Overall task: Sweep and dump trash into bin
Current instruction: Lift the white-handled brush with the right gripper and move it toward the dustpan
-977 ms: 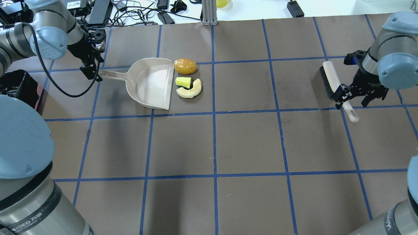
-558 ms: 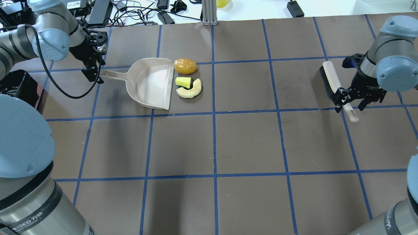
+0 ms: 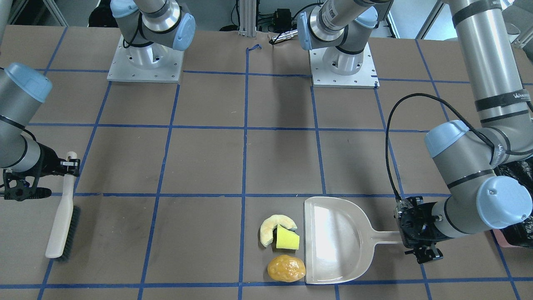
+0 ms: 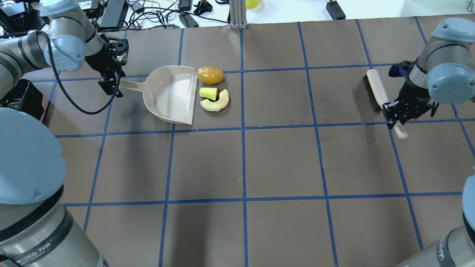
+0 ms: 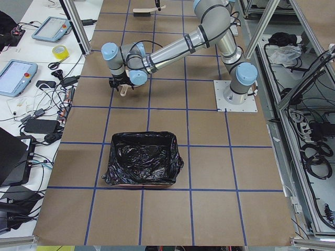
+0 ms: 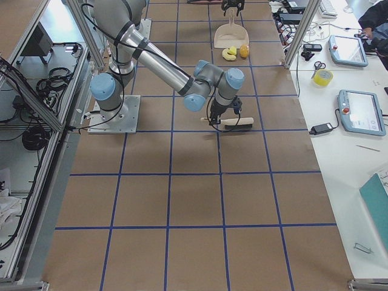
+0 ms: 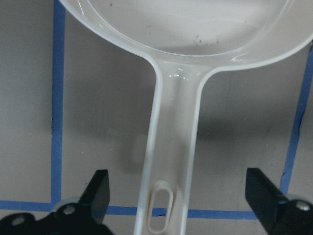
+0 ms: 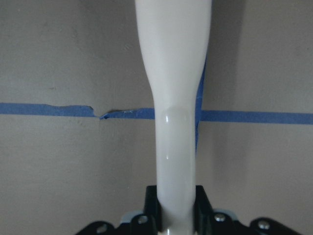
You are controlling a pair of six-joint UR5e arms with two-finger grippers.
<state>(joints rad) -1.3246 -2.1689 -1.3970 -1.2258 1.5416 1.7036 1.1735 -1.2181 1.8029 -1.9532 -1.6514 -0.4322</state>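
The trash lies in a tight group beside the beige dustpan's [image 4: 170, 94] straight lip: a golden-brown lump [image 4: 210, 75], a yellow wedge [image 4: 208, 93] and a pale curved peel [image 4: 216, 103]. My left gripper [image 4: 112, 83] is open, and in the left wrist view its fingers [image 7: 100, 191] stand wide on either side of the dustpan handle [image 7: 171, 147]. My right gripper [image 4: 396, 115] is shut on the handle of the beige brush [image 4: 374, 91], which rests on the table at the right. The bin [image 5: 112, 167], lined with a black bag, stands at the table's left end.
Blue tape lines grid the brown table. Cables, tablets and a tape roll [image 5: 60, 52] lie on the white bench beyond the far edge. The arm bases [image 3: 341, 62] sit at the robot's side. The bin's black bag [image 4: 20, 97] shows at the overhead view's left edge.
The left gripper slid right along the dustpan handle toward the pan. The right gripper's fingers closed onto the brush handle. Dustpan, brush and trash stayed put.
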